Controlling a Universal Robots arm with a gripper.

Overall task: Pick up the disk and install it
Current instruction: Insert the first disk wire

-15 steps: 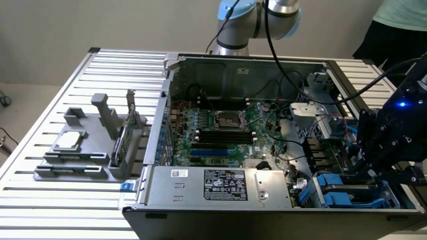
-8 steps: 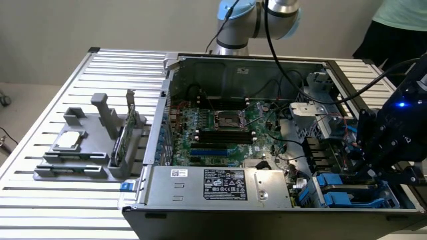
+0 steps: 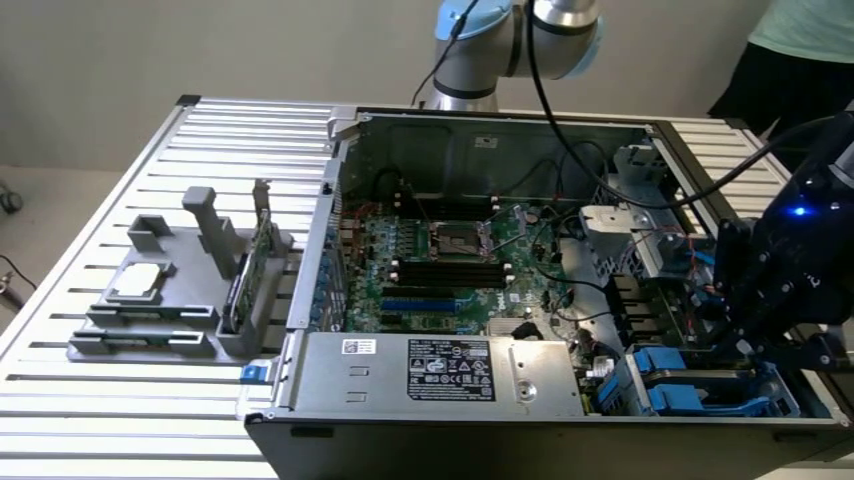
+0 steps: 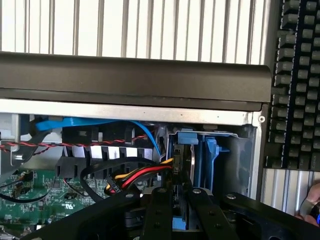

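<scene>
Exterior view shows us the open computer case (image 3: 561, 270) filling most of the slatted table (image 3: 120, 180), with the power supply box (image 3: 447, 375) at about six o'clock in it. At roughly four o'clock sits the drive bay (image 3: 694, 385) with blue rails, and our gripper (image 3: 754, 345) hangs over it. In the wrist view the gripper (image 4: 181, 192) has its jaws nearly together, clamped on the disk (image 4: 184, 162), which stands on edge in the blue-railed slot. We judge the disk stiff, fairly heavy and shock-sensitive, with smooth metal faces; gripping across its flat faces near the upper edge suits it best.
</scene>
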